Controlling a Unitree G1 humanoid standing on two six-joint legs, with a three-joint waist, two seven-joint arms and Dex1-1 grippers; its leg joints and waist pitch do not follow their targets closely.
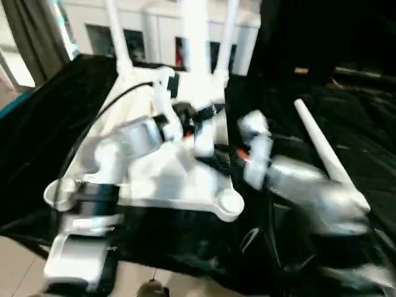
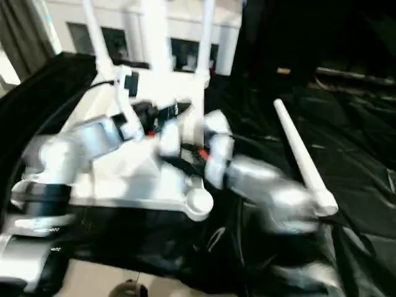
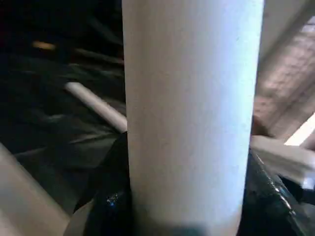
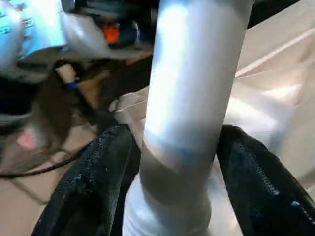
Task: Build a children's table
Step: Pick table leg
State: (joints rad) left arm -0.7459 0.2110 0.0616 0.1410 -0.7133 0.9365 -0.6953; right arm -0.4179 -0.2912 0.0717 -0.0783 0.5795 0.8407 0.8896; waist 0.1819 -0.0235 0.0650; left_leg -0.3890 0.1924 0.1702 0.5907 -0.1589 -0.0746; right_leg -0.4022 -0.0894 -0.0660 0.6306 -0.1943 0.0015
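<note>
My left forearm reaches forward over the upturned table top. My left gripper clasps an upright leg; my right gripper brackets it too, fingers flanking it.

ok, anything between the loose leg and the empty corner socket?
Yes: the right forearm sits between the loose leg and the empty socket. The left claw grips an upright leg.
</note>
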